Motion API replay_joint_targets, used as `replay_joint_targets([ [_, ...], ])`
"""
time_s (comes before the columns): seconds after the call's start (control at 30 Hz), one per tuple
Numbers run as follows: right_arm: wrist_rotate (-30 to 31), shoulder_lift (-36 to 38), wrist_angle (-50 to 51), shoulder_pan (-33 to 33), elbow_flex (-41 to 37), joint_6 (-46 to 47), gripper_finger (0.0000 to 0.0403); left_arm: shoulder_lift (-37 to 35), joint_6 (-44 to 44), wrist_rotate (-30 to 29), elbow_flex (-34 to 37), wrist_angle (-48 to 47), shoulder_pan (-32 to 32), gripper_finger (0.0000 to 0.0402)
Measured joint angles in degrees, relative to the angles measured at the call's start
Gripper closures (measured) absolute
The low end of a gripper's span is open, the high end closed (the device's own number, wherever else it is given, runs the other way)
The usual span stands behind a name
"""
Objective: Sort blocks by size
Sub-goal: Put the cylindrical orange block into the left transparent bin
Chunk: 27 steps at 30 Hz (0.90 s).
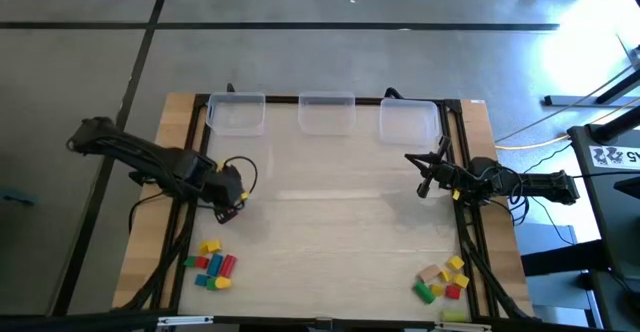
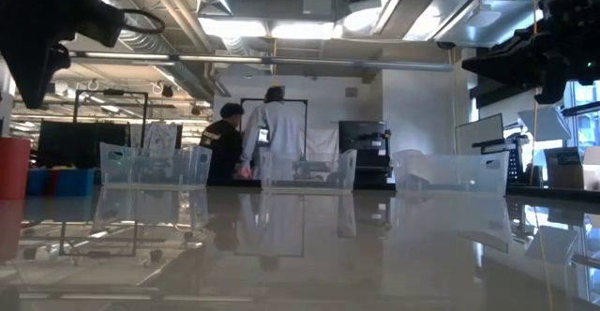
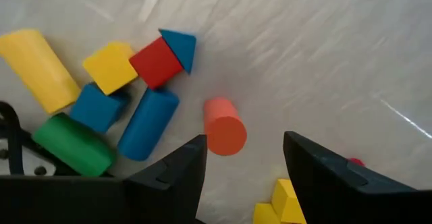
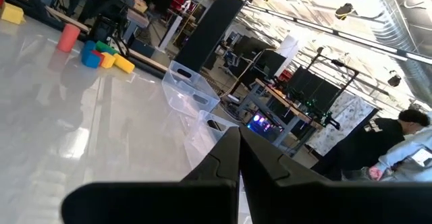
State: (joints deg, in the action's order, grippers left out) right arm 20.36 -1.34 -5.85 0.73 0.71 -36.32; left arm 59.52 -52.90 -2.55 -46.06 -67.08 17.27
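A heap of blocks lies near the table's front left corner, and a second heap near the front right. My left gripper hangs open above the table, just far of the left heap, pointing down. Its wrist view shows a red cylinder standing on its end just ahead of the gap between the fingers, untouched. Beside the cylinder lie a blue cylinder, a red cube, a yellow cube and a green cylinder. My right gripper waits shut at the table's right side, held level.
Three clear plastic bins stand in a row along the table's far edge. The wide middle of the table is bare. A yellow block lies in front of my left gripper's fingers. People stand in the room behind the table.
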Motion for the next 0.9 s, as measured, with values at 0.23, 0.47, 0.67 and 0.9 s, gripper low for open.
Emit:
replay_joint_targets([
  [0.23, 0.0, 0.0, 0.5, 0.0, 0.0, -0.2, 0.0391, 4.1, -2.5, -0.1, 0.0, 0.0, 2.1, 0.0208],
  [0.47, 0.0, 0.0, 0.6, 0.0, 0.0, -0.2, 0.0391, 7.8, -3.7, -1.0, 0.1, 0.0, 2.6, 0.0208],
  [0.67, 0.0, 0.0, 1.5, 0.0, 0.0, -0.2, 0.0391, 9.9, -3.8, -1.2, 2.3, 0.8, 2.6, 0.0208],
  [0.9, 0.0, 0.0, 1.5, 0.0, 0.0, -0.2, 0.0391, 10.0, -5.2, -1.2, 5.6, 5.0, 2.6, 0.0208],
])
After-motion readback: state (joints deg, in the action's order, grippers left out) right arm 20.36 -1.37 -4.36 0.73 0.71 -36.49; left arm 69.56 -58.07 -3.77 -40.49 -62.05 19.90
